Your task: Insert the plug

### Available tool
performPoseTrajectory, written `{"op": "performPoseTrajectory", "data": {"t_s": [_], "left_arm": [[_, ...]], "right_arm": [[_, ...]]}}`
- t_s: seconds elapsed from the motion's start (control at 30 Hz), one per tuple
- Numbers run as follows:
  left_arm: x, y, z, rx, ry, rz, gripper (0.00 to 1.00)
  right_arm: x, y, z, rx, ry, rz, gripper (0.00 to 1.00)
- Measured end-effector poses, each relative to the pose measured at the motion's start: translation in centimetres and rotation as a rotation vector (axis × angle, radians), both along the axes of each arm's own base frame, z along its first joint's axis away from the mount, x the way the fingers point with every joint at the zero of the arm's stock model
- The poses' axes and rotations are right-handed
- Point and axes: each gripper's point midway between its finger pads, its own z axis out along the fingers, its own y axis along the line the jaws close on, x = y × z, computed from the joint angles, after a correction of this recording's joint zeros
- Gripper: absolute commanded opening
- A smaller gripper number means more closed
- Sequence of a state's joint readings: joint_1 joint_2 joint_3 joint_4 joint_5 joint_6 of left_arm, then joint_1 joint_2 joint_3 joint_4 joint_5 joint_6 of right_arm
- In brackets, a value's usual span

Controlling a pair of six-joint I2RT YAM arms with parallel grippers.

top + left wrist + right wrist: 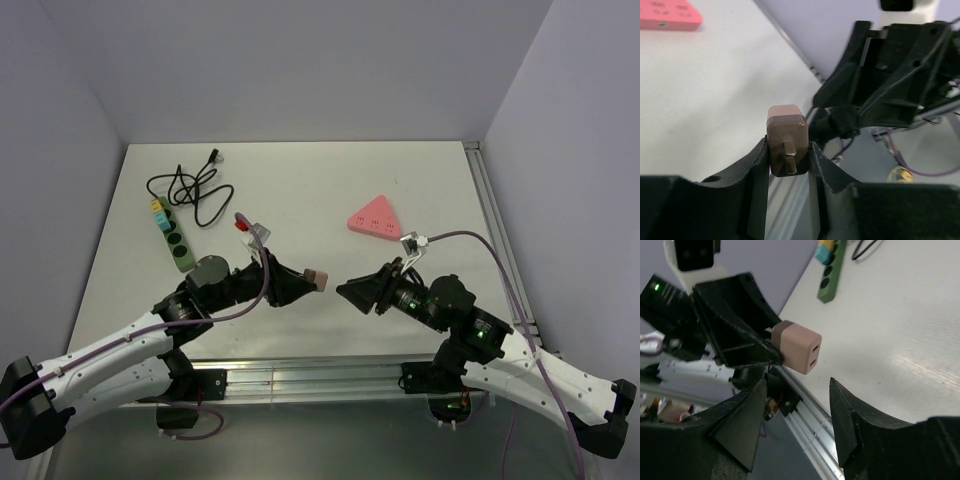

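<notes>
Holding: the left gripper [306,283] is clamped on the small brown cube-shaped plug [317,279], with one black finger [758,167] pressed against each side of it.
Plug place: the plug is held clear of the white table [300,180], over its near half at about 6 o'clock in the top view, between the two grippers.
Plug facing: a flat metal prong shows on the face turned back toward the left wrist; the opposite, paler face with two slots points at the right gripper [346,292].
Right gripper: its fingers [847,415] stand apart with nothing between them. It sits at about 4 o'clock of the plug, near but not touching, with the gap aimed at the slotted face.
Pink triangular socket block [375,217]: it lies flat on the table at about 1 o'clock of the plug, well apart.
Green power strip [172,238]: it lies on the table at about 10 o'clock of the plug, with yellow and blue pieces at its far end.
Black cable [192,190]: it is loosely coiled at about 1 o'clock of the strip.
</notes>
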State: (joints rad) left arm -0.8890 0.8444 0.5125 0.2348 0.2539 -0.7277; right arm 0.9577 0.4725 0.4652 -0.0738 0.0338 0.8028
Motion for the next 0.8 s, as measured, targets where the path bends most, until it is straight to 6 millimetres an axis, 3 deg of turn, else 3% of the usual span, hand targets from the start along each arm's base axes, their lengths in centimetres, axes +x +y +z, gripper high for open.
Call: {"op": "performPoseTrajectory", "data": {"t_s": [0.3, 0.7, 0.8], "left_arm": [[-3.9, -0.7, 4.8, -0.203, -0.066, -0.221, 0.0], [-5.3, -1.2, 6.1, -0.286, -0.075, -0.323, 0.0], [-5.3, -1.3, 5.9, -0.279, -0.068, -0.327, 0.0]], "right_arm": [[-3.7, 2.5, 0.3, 0.018, -0.082, 0.276, 0.53], [-5.0, 3.6, 1.1, 0.061, -0.135, 0.382, 0.48], [-5.2, 3.4, 1.2, 0.064, -0.147, 0.39, 0.53]]}}
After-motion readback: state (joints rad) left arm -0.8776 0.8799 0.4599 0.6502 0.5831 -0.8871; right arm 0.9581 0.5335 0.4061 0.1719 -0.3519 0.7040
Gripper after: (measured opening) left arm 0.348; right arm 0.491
